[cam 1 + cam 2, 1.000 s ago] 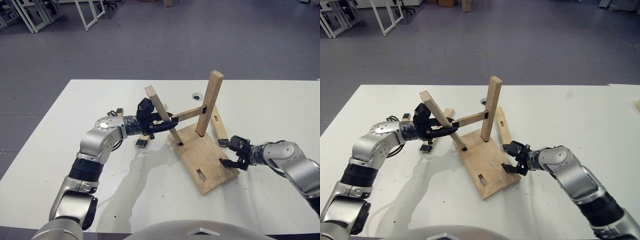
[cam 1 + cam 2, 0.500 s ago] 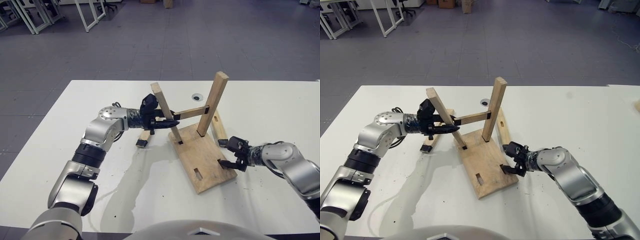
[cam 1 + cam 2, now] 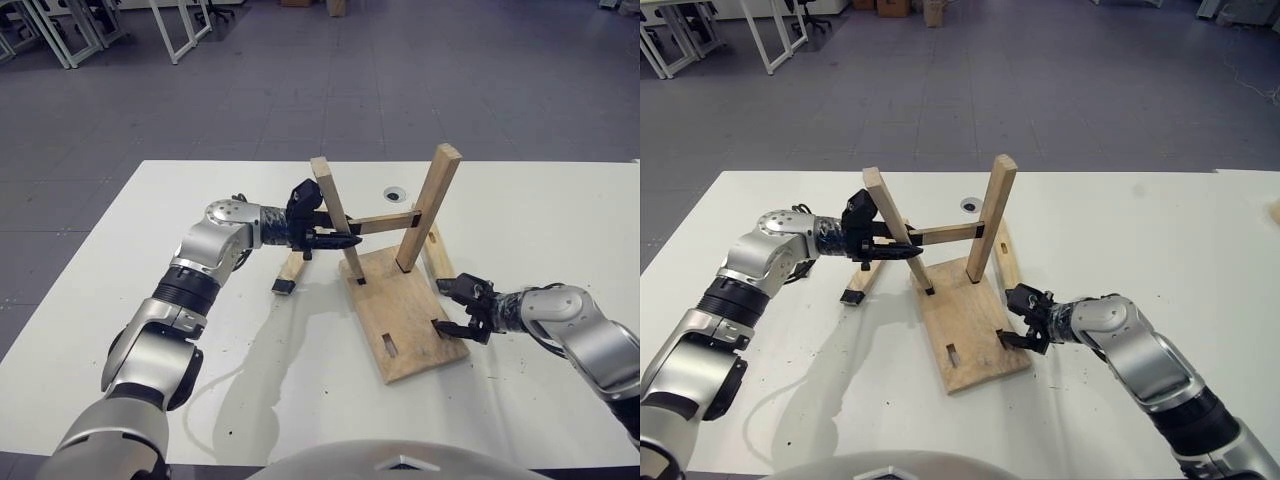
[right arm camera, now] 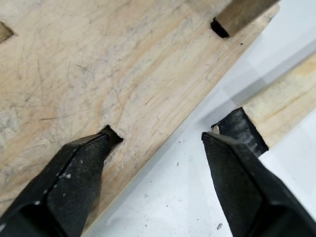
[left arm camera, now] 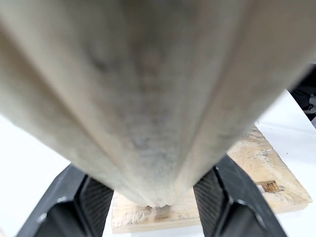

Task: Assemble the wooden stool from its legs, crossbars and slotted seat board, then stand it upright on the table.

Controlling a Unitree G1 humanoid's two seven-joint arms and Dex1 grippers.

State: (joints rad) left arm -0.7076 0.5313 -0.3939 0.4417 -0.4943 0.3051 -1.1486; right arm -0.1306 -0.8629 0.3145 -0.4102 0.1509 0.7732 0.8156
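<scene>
2 legs, the left leg and the right leg, stand in slots of the seat board, joined by a crossbar. The board lies flat mid-surface. The left gripper pinches the left leg at the crossbar joint. That leg leaned well toward the left edge 1 s ago and now stands steeper, and the gripper has gone toward the far edge with it. The board's near corner has swung leftward. The right gripper stays at the board's right side, fingers spread: 1 over the board beside a slot, 1 near a loose leg. A second loose leg lies left of the board.
</scene>
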